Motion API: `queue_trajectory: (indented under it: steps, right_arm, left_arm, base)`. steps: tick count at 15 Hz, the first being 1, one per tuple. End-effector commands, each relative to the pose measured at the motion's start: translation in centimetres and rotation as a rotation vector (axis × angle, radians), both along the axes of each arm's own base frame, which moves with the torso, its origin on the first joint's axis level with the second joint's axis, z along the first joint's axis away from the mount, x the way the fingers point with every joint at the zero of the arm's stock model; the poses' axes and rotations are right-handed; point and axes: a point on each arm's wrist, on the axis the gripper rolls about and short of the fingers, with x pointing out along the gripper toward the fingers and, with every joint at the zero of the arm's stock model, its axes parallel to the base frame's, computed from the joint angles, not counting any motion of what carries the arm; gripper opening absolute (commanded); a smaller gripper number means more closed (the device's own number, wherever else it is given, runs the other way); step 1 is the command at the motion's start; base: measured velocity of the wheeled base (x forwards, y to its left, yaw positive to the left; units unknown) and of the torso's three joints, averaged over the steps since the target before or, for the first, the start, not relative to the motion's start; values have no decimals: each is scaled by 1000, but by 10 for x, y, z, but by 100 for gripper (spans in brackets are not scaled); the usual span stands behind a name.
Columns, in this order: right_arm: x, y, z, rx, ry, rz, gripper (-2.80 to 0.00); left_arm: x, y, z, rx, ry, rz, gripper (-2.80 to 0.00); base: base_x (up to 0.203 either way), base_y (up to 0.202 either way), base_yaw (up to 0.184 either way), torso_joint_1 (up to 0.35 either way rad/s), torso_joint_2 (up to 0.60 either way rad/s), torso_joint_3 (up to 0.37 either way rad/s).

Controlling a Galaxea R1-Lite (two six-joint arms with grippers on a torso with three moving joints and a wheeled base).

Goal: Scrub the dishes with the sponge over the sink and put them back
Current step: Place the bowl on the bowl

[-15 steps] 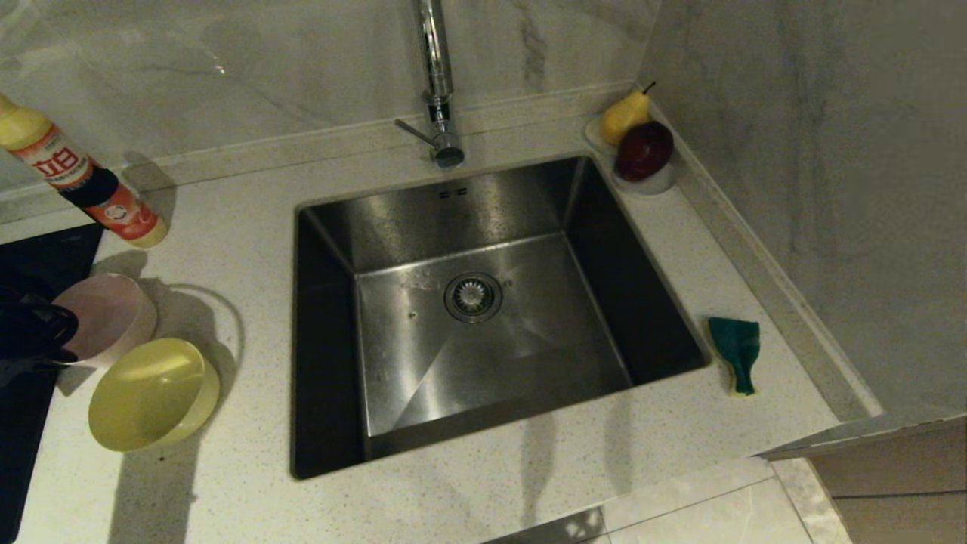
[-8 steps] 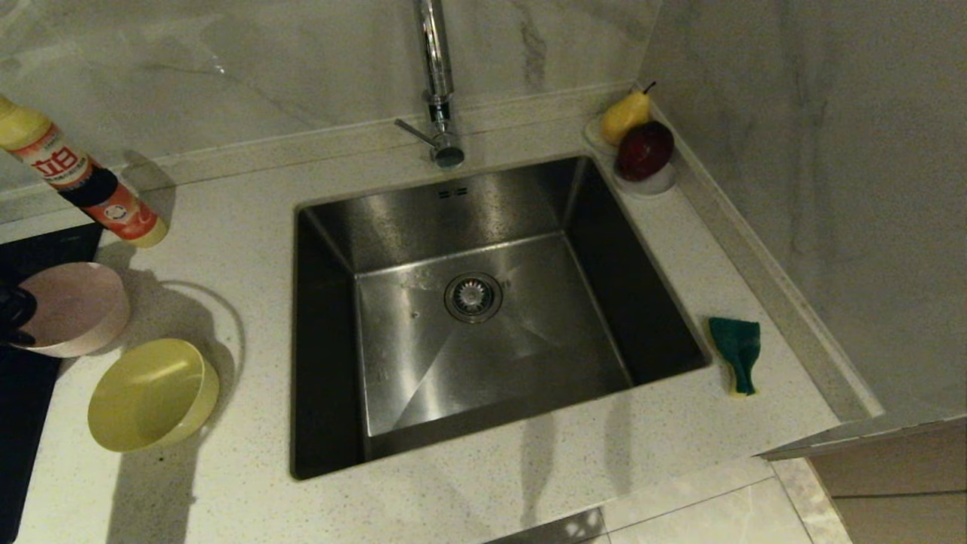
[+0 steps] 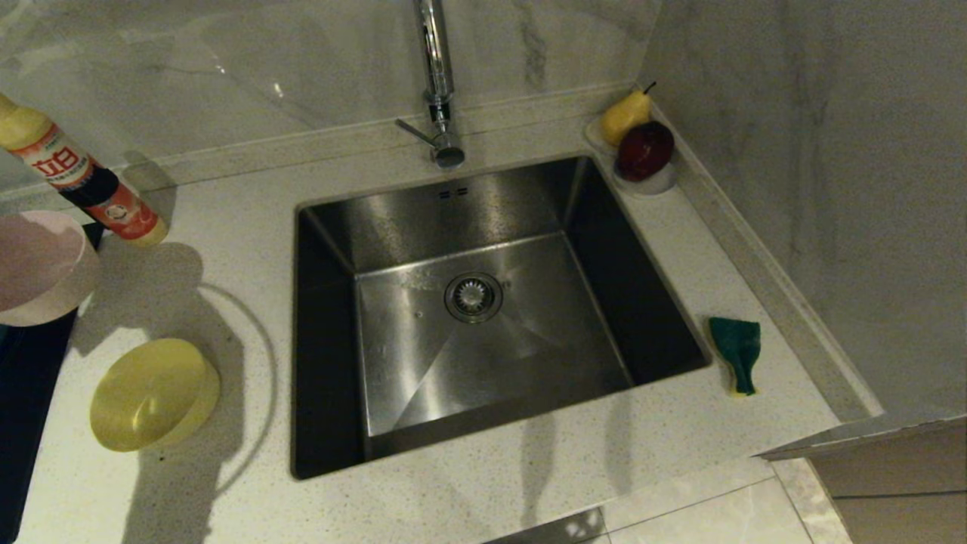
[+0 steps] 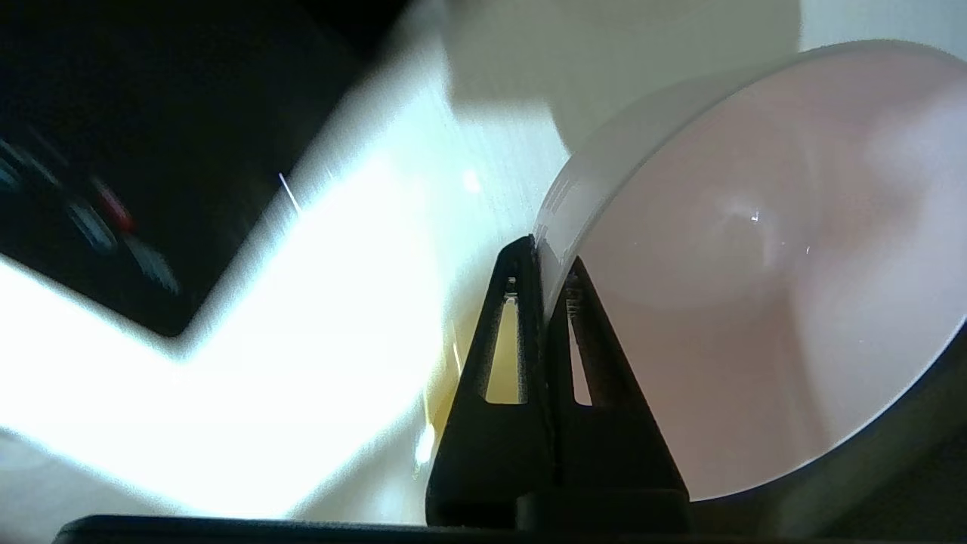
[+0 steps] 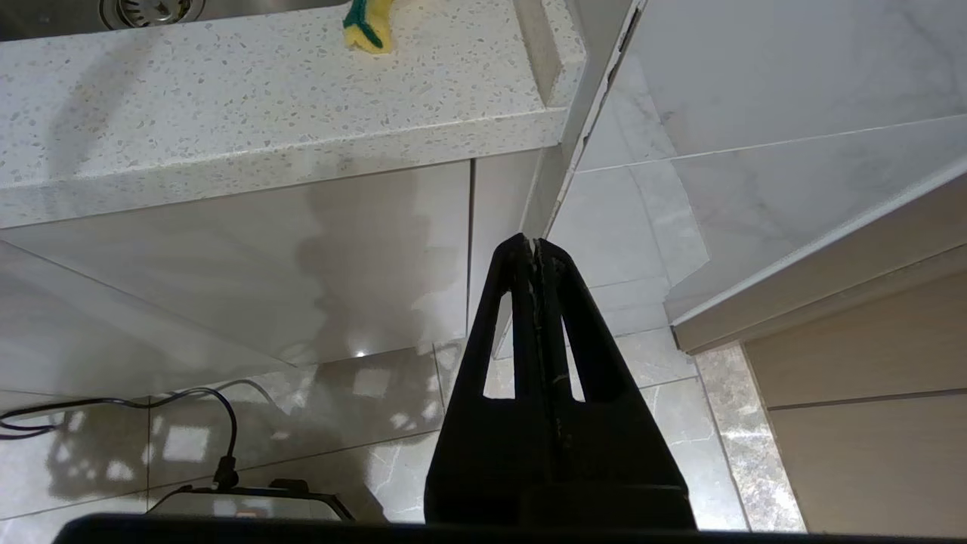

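- We see the left hand (image 4: pixel 545 264) closed tight on the rim of the pale pink bowl (image 4: pixel 755 257): one finger lies against the outer wall, the other inside the bowl.
- In the head view the pink bowl (image 3: pixel 38 268) is raised clear of the worktop (image 3: pixel 227 219) at the far left edge, tilted, its shadow falling on the surface below. The hand itself is out of that view.
- The yellow bowl (image 3: pixel 153 393) sits on the worktop below and just beside the held bowl, apart from it.
- A detergent bottle (image 3: pixel 83 181) stands just beyond the held bowl, leaning.
- The sink (image 3: pixel 483 302) lies well off to the side of the left hand, past the yellow bowl; a tap (image 3: pixel 438 83) rises behind it.
- The sponge (image 3: pixel 736 351), green side up, rests on the worktop across the sink, far from the left hand.
- The right hand (image 5: pixel 535 253) is fully closed and holds nothing; it hangs just out past the worktop edge, over the floor (image 5: pixel 302 423), with the sponge on the worktop beyond it.
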Motion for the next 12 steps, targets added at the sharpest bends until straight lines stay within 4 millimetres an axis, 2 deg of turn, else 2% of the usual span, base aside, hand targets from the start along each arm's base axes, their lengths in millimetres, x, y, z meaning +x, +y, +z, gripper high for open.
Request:
queue_trajectory:
  steps: [1, 4, 9, 12]
  right_arm:
    - [0, 0, 0, -1, 2, -1, -280]
    - [0, 0, 0, -1, 1, -1, -280]
    - [0, 0, 0, -1, 1, 1, -280]
    - [0, 0, 0, -1, 1, -1, -280]
  left_arm:
    - [-22, -31, -2, -4, 41, -141, -280]
    - [-24, -42, -25, -27, 115, -209, -280]
    - [-16, -43, -71, 14, 125, -255, -280]
    - [-8, -43, -83, 1, 141, -276, -280]
  base:
    - [0, 0, 0, 0, 0, 0]
    - [0, 0, 0, 0, 0, 0]
    - [0, 0, 0, 0, 0, 0]
    - [0, 0, 0, 0, 0, 0]
